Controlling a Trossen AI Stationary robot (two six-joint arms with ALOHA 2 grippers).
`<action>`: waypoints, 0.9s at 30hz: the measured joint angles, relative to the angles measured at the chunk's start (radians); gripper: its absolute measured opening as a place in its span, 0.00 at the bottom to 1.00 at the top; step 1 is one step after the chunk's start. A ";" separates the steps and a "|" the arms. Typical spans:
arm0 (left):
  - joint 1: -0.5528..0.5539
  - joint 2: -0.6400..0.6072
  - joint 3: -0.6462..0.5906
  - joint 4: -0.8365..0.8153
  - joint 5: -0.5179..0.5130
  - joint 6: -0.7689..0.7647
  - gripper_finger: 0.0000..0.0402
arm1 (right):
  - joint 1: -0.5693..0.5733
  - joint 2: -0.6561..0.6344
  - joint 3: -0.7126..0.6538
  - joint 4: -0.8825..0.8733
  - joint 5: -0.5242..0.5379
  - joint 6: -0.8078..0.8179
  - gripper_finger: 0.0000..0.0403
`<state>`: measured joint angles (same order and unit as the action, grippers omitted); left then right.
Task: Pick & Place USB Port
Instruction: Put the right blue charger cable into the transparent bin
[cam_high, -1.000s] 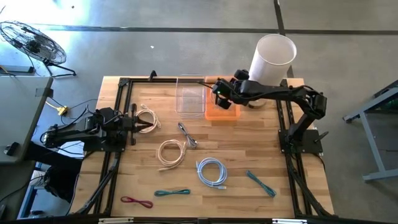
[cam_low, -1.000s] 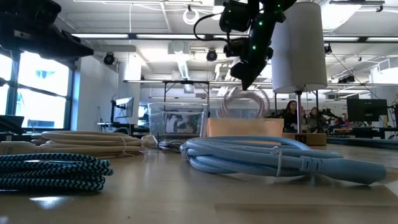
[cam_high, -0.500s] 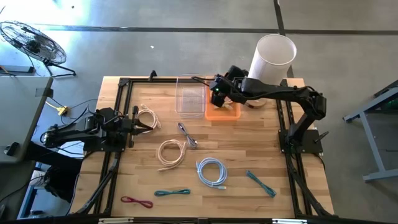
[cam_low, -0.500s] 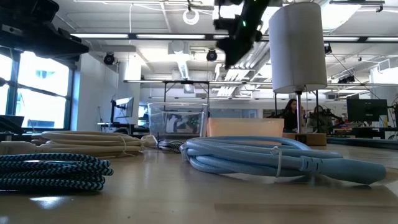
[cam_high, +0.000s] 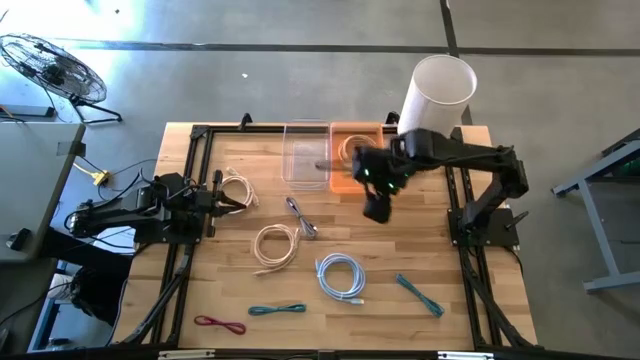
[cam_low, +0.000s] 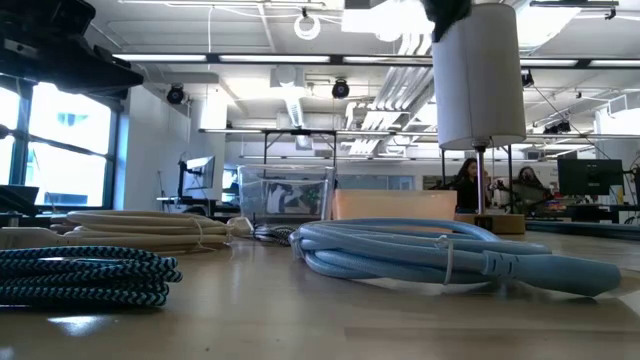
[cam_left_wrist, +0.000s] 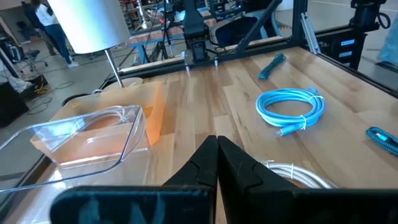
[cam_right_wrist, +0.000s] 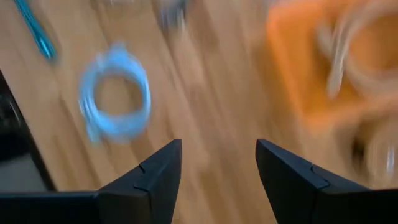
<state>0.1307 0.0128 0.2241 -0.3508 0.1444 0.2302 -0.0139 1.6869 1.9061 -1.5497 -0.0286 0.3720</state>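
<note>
The right tool (cam_high: 377, 205), released and empty, had swung off the orange bin (cam_high: 352, 172) near the tabletop's far edge, leaving a cream cable (cam_high: 352, 148) delivered inside.

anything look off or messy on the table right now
Nothing stands out. Coiled cables lie apart on the table, one beige coil sits inside the orange bin, the clear bin is upright, and the right hand is open and empty.

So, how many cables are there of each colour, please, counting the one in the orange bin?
Cream cables: 3
Teal cables: 2
Light blue cable: 1
Grey cable: 1
Red cable: 1
Total: 8
</note>
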 joint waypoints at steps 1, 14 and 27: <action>0.000 0.000 0.000 0.000 -0.003 0.000 0.00 | 0.024 -0.005 -0.015 -0.022 -0.002 0.032 0.49; 0.000 0.000 0.000 -0.027 -0.002 -0.085 0.00 | 0.322 -0.098 -0.459 0.055 -0.123 0.396 0.50; 0.000 0.000 0.000 -0.004 0.085 -0.217 0.15 | 0.476 -0.099 -0.923 0.463 -0.395 0.654 0.50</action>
<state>0.1310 0.0128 0.2237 -0.3546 0.2291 0.0134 0.4624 1.5875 0.9826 -1.0866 -0.4241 1.0265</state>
